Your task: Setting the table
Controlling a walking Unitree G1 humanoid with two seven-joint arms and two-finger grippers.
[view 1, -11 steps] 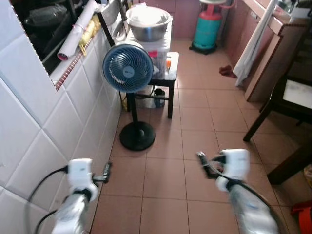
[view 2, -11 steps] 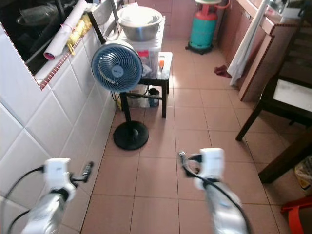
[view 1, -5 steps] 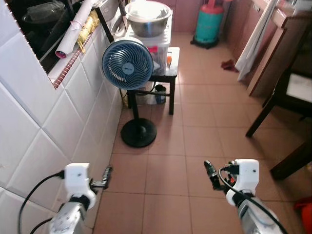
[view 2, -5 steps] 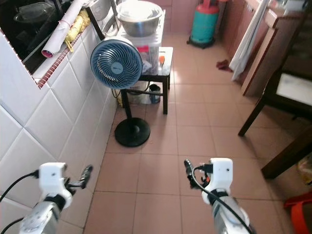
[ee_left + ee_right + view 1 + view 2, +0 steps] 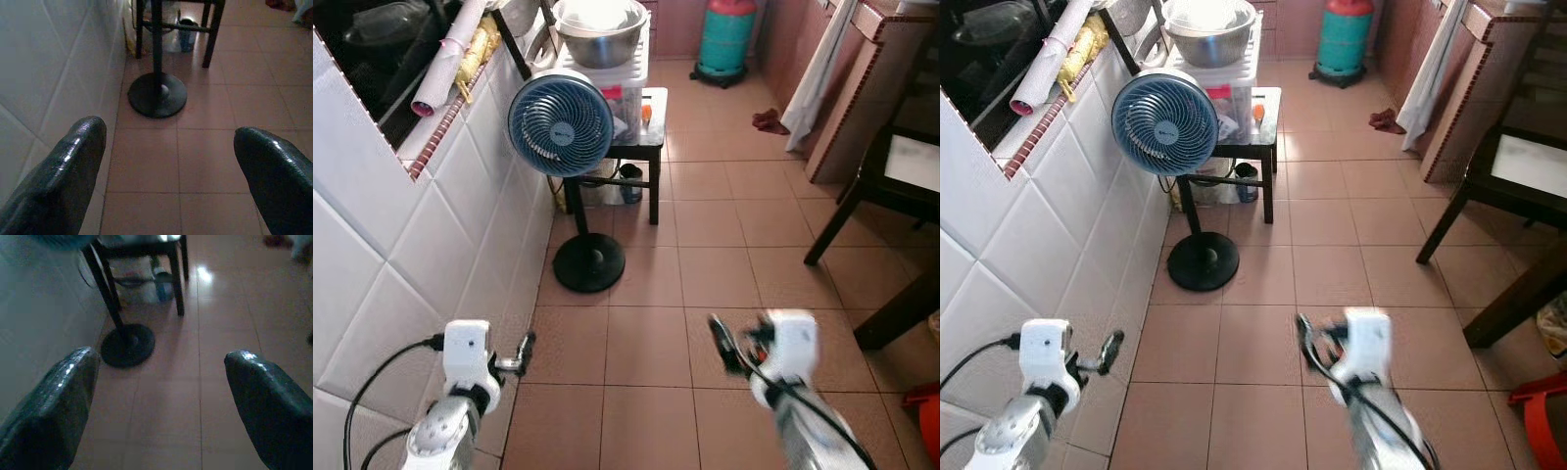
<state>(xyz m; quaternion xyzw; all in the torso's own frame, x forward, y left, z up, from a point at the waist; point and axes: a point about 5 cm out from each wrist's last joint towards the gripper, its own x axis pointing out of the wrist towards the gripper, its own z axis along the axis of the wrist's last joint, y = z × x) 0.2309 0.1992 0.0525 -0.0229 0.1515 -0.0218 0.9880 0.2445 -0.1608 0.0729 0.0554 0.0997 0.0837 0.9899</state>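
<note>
Left eye view: one fan (image 5: 560, 126), one gas cylinder (image 5: 727, 39); left gripper (image 5: 523, 353), right gripper (image 5: 720, 345) both spread, empty.

The floor (image 5: 705, 264) is made of reddish-brown tiles. A blue fan (image 5: 560, 125) is standing on it on a round black base (image 5: 588, 269), close to the white tiled wall (image 5: 401, 255). Behind the fan, a small black chair (image 5: 646, 147) is standing on the floor. A green gas tank (image 5: 724, 39) is sitting farther back. A red cloth (image 5: 767, 120) is lying near it.
</note>
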